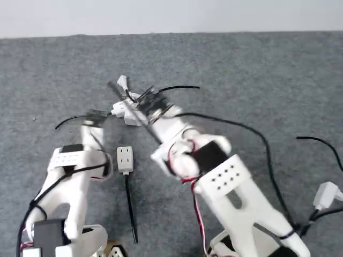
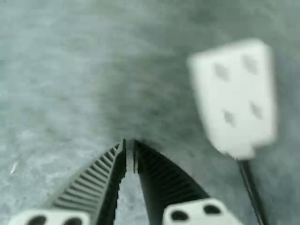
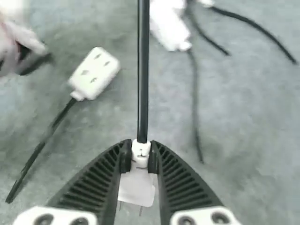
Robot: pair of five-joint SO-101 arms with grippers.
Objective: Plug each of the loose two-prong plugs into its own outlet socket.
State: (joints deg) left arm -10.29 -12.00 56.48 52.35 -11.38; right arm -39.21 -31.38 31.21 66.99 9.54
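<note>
Right wrist view: the right pincer [image 3: 139, 149] pinches the plug [image 3: 137, 188] at its neck, so pushing may twist it loose.

Grey-covered counter [image 1: 289, 64] under a plain pale wall [image 1: 171, 16].

Spreads across the high view as a short-pile, carpet-like covering [image 1: 48, 69] in mottled mid-grey, flecked lighter and darker throughout. Meets the whitish, unmarked wall along one straight, nearly level line at the far edge. Sits under soft, even light, with faint, blurred shadows on the pile. Looks the same fuzzy grey, close up, in both wrist views.
</note>
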